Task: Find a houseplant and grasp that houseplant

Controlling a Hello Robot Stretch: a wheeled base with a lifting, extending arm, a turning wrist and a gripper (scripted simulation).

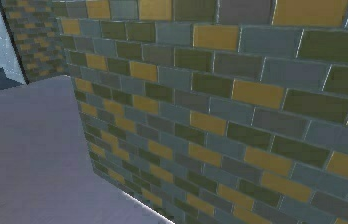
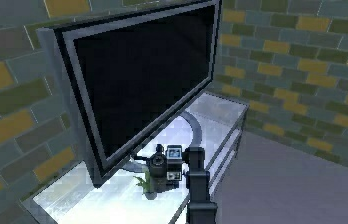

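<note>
Sitting at the frame's bottom middle, a small spiky green plant rests on the pale stand before the big black television, gripper right by it, and whether it's holding anything, can't tell.

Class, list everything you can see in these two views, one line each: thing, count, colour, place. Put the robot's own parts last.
Television: one, black screen in a grey frame, on the stand.
Stand: one, pale grey, against the brick walls.
Small green thing: one, green, on the stand's top by the gripper.
Brick walls: two, yellow, grey and olive, meeting behind the television.
Floor: one, purplish grey, beside the stand.
Arm: one, dark, rising from the arm side view's bottom edge.
Gripper: one, dark, at the arm's end; cannot tell whether it holds anything.
</note>
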